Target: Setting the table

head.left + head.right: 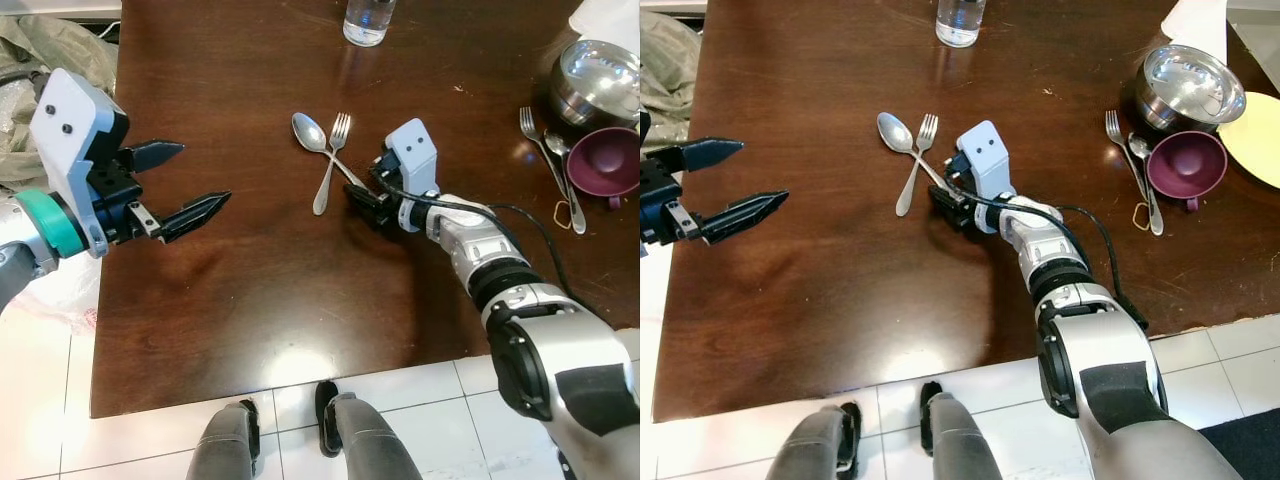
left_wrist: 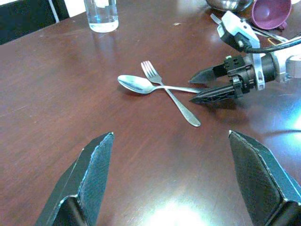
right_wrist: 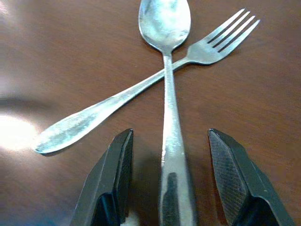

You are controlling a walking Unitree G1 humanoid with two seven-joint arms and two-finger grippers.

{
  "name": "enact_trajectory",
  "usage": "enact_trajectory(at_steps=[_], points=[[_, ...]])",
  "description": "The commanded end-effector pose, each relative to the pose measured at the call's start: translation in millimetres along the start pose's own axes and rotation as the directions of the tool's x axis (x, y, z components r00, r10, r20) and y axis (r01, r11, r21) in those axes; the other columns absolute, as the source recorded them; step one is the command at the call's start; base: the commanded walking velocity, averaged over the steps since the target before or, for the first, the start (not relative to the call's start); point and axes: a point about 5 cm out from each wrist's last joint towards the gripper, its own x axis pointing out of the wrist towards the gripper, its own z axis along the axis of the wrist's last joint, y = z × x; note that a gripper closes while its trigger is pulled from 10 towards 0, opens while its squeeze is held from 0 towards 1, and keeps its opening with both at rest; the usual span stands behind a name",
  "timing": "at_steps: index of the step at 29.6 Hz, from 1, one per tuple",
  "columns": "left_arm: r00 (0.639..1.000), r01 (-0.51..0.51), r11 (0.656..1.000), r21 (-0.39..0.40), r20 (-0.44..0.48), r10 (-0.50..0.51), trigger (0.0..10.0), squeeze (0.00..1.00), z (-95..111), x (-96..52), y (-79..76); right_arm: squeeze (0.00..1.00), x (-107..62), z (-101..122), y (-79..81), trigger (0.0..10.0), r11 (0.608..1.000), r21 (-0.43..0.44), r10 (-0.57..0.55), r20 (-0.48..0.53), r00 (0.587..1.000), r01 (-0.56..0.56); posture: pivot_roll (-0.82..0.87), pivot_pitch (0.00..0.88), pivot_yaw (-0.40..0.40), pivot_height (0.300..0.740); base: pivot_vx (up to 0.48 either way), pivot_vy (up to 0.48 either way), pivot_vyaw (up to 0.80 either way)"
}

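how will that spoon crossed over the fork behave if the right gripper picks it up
The spoon looks like polished metal, so probably stiff but slippery between the right gripper's open jaws. It lies flat and thin on the table, likely hard to get under, and lifting may nudge the fork.

Two forks are lying on the table (image 1: 250,300): one (image 1: 330,165) crossing a spoon (image 1: 318,140), another (image 1: 540,150) beside a second spoon (image 1: 566,180). One glass (image 1: 366,20), one steel bowl (image 1: 598,78) and one purple cup (image 1: 606,162) are standing there. One yellow plate (image 1: 1260,135) is showing at the edge.
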Motion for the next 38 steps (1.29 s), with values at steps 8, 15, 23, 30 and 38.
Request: enact_trajectory(at_steps=[8, 15, 23, 30, 38], points=[[1.000, -0.005, 1.000, -0.004, 0.002, 0.005, 10.0, 0.00, -0.3, -3.6, -3.0, 0.00, -0.9, -34.5, 16.9, 0.0, 0.991, -0.034, 0.121, -0.205, 0.971, -0.131, 0.13, 0.217, -0.023, 0.740, 0.000, 0.000, 0.00], [1.000, -0.010, 1.000, -0.008, 0.007, 0.010, 10.0, 0.00, -1.3, -1.9, -4.1, 0.00, -3.3, -35.8, 15.2, 0.0, 0.989, 0.076, 0.136, -0.171, 0.976, -0.124, 0.12, 0.214, -0.026, 0.740, 0.000, 0.000, 0.00], [0.999, -0.027, 0.999, -0.020, 0.020, 0.027, 10.0, 0.00, -3.1, 1.4, -5.1, 0.00, -4.7, -32.2, 8.3, 0.0, 0.995, 0.090, 0.060, -0.124, 0.990, -0.049, 0.10, 0.214, -0.029, 0.740, 0.000, 0.000, 0.00], [0.990, -0.128, 0.990, -0.064, 0.056, 0.131, 10.0, 0.00, -8.8, 12.8, -5.8, 0.00, -4.8, 33.3, -6.2, 0.0, 0.985, 0.174, -0.067, 0.291, 0.954, 0.016, 0.05, 0.207, -0.018, 0.740, 0.000, 0.000, 0.00], [0.954, -0.244, 0.953, -0.178, 0.133, 0.269, 10.0, 0.00, -7.4, 36.8, -7.7, 0.00, -40.0, 72.5, 24.8, 10.0, 0.992, 0.106, -0.120, 0.538, 0.835, 0.075, 0.00, 0.191, 0.001, 0.740, 0.000, 0.000, 0.00]])
